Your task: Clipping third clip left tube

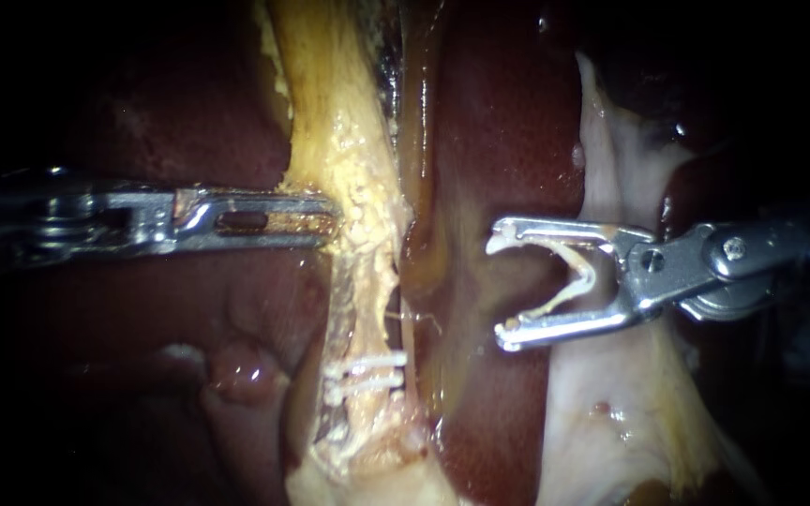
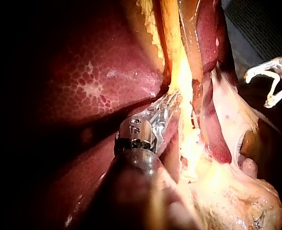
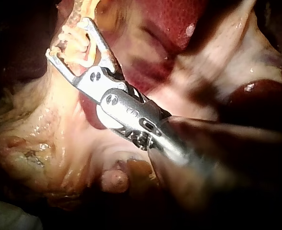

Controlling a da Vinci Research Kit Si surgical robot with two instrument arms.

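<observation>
The left tube (image 1: 360,253) is seen as a yellow, fat-crusted strand running from 12 o'clock down to 6 o'clock, a little toward 9 o'clock of the endoscope view's centre. Nearest the camera, the left instrument (image 1: 328,222) is brought in from 9 o'clock, and its jaws are closed on the tube's 9 o'clock edge, about halfway along the strand. The right instrument (image 1: 501,289) is brought in from 3 o'clock; its jaws are held wide apart, with a pale V-shaped loaded clip (image 1: 589,274) seated between them, one leg lying along each jaw. Its tips are pointed toward 9 o'clock and are kept apart from the tube, with a brown, glistening strand (image 1: 416,169) lying between. Toward 6 o'clock of the left instrument's hold, two white clips (image 1: 367,370) are set across the tube, one just beside the other. Behind everything, the dark red liver (image 1: 508,141) is spread, and pale tissue (image 1: 630,403) is draped over it under the right instrument.
</observation>
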